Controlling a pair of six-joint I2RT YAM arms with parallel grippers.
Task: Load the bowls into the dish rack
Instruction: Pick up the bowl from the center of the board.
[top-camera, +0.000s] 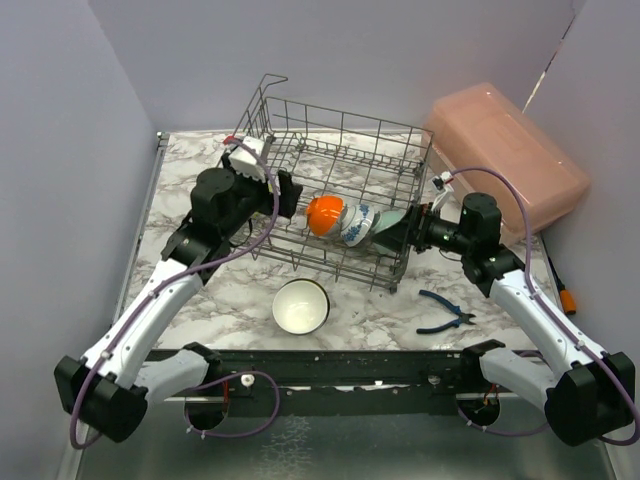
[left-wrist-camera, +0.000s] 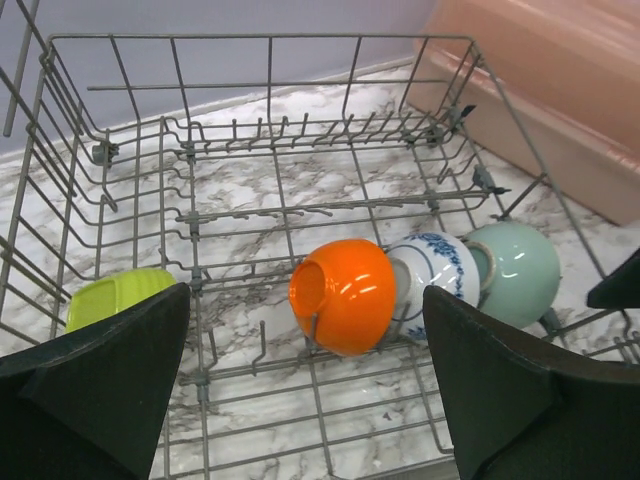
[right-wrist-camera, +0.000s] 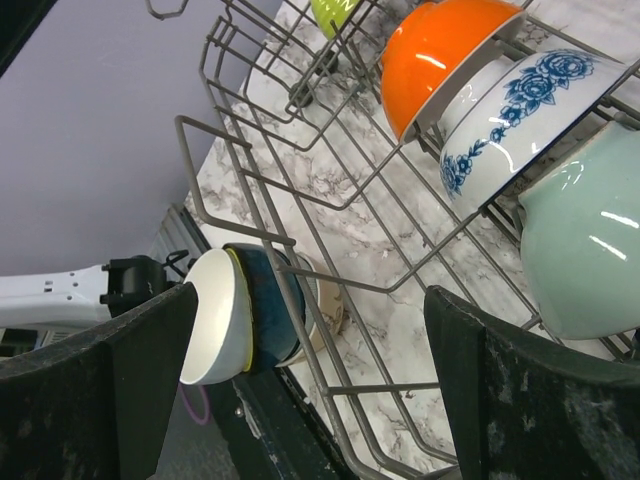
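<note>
On the marbled tabletop (top-camera: 380, 310): large square grey wire dish rack (top-camera: 340, 140), upright tines inside.
Pink translucent plastic box (top-camera: 510, 165): just beyond the rack's right side.
Left gripper (top-camera: 288, 195): at the rack's left wall, jaws wide, empty.
Right gripper (top-camera: 390, 238): at the rack's right wall, jaws wide, empty.
Nested bowl stack, white on top (top-camera: 301, 305): just in front of the rack.
Glossy orange bowl (top-camera: 324, 214), blue-patterned white bowl (top-camera: 357, 225), mint green bowl (left-wrist-camera: 515, 270): on edge, touching, in the rack's front right.
Lime green bowl (left-wrist-camera: 115, 295): inside the rack's left side.
Blue-handled pliers (top-camera: 445, 312): front-right of the rack.
</note>
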